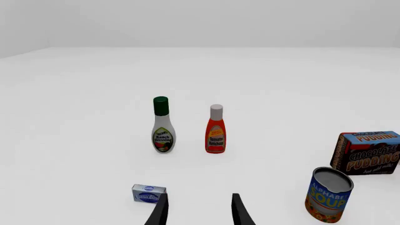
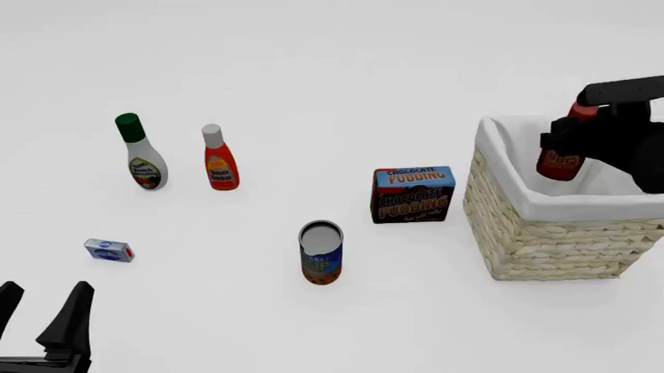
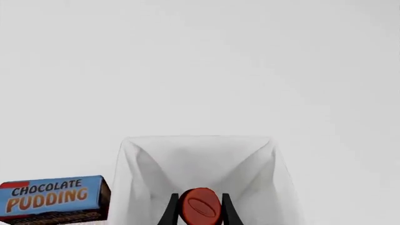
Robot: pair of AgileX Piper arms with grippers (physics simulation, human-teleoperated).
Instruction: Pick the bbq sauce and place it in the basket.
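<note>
From the left wrist, the left gripper (image 1: 198,211) hangs with fingers spread and nothing between them, parked low over the table (image 1: 75,117); ahead stand the white bottle (image 1: 162,125) and the orange bottle (image 1: 216,130) side by side, neither wanted, with a small blue packet (image 1: 148,192) just beside the fingertips and a soup can (image 1: 329,194) near a pudding box (image 1: 370,152). Over to the front view: the right gripper (image 2: 568,140) is clamped on the bbq sauce (image 2: 560,162), holding it by the neck over the basket (image 2: 550,237), body hanging inside the white lining, clearly lined up for a drop. The basket sits toward the table's right edge, pudding box just beside it. Right wrist view now: red cap pinched between the fingers, lined basket open directly beneath, so release looks like the next call; whether the bottle touches the floor, I cannot tell.
</note>
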